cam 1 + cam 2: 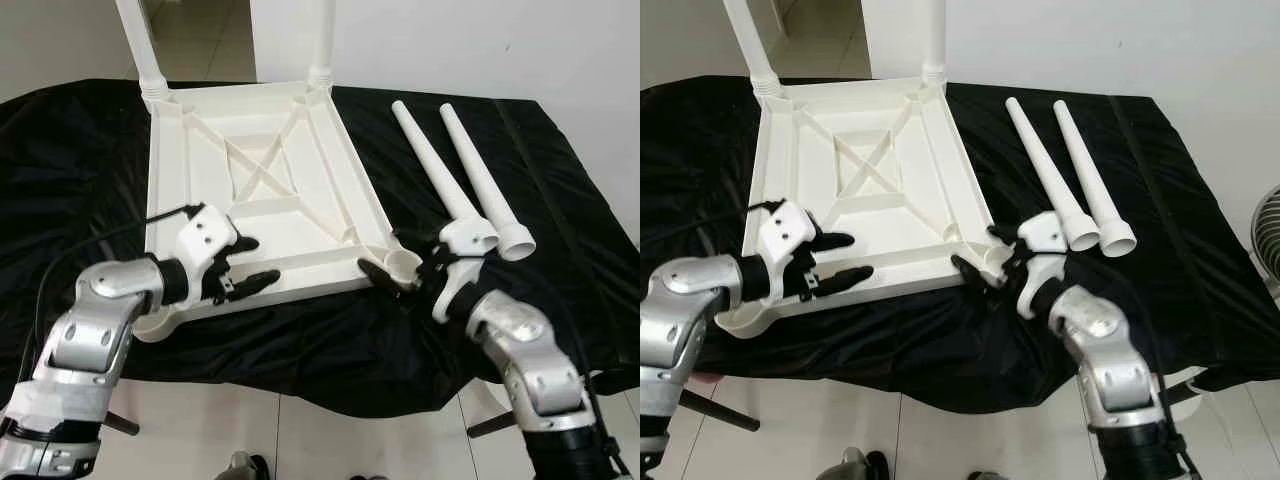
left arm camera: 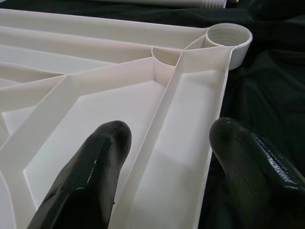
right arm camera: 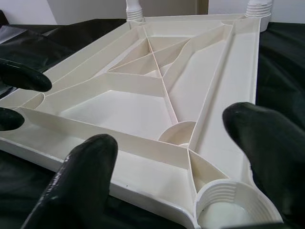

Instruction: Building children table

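A white plastic tabletop (image 1: 260, 170) lies upside down on the black-draped table. Two white legs (image 1: 135, 40) (image 1: 320, 35) stand screwed into its far corners. Two loose legs (image 1: 435, 165) (image 1: 478, 170) lie side by side on the cloth to its right. My left gripper (image 1: 258, 260) is open at the tabletop's near rim, one finger over the ribbed inside, the other outside the rim (image 2: 217, 109). At the near right corner, my right gripper (image 1: 405, 265) is also open, its fingers either side of the empty threaded socket (image 3: 233, 205).
The black cloth (image 1: 80, 170) covers the whole work table, and its front edge hangs just before me over a tiled floor (image 1: 330, 440). A white wall stands behind. A fan (image 1: 1268, 230) shows at the far right.
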Available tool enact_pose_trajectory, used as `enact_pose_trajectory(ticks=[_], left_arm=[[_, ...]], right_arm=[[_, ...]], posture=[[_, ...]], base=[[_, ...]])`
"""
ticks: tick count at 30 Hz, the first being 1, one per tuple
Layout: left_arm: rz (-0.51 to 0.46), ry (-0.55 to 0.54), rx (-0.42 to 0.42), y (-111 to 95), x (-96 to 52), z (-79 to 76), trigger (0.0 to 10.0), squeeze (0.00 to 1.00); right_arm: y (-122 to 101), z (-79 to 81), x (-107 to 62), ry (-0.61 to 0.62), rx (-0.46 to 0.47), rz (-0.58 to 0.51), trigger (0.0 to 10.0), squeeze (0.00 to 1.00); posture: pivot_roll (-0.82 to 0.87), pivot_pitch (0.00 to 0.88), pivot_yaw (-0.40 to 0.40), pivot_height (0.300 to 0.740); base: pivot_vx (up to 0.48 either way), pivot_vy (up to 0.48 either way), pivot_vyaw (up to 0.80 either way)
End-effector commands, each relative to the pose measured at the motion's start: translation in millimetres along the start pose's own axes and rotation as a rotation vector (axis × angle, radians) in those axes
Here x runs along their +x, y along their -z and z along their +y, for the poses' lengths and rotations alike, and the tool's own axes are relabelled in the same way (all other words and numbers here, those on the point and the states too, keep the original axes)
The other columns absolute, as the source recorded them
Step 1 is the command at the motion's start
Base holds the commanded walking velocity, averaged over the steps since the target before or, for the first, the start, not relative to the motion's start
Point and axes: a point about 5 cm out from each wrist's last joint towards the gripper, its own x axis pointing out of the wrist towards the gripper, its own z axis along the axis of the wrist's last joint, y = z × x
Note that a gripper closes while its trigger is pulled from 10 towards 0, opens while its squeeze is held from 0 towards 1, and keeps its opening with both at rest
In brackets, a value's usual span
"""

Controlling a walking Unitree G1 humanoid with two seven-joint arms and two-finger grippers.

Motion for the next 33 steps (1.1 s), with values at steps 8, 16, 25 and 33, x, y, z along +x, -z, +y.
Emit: enact_pose_trajectory(ticks=[8, 16, 25, 33], left_arm=[[-0.135, -0.34, -0.044, -37.5, 10.0, 29.3, 10.0, 0.0], [-0.127, -0.389, -0.028, -42.5, 7.2, 33.9, 10.0, 0.0], [-0.115, -0.395, -0.051, -42.1, 5.4, 34.0, 10.0, 0.0], [-0.121, -0.388, -0.054, -47.1, 4.6, 32.3, 10.0, 0.0]], right_arm=[[32.4, -77.9, -0.1, 0.521, 0.135, 0.206, 10.0, 0.0], [48.5, -117.9, -0.4, 0.631, 0.191, 0.364, 10.0, 0.0], [50.1, -132.0, 13.0, 0.573, 0.183, 0.421, 10.0, 0.0], [63.5, -125.9, 20.8, 0.48, 0.232, 0.509, 10.0, 0.0]], posture=[[-0.02, 0.139, 0.03, 0.74], [-0.01, 0.141, 0.035, 0.74], [0.0, 0.153, 0.048, 0.74], [0.01, 0.161, 0.051, 0.74]], base=[[0.0, 0.0, 0.0], [0.0, 0.0, 0.0], [0.0, 0.0, 0.0], [0.0, 0.0, 0.0]])
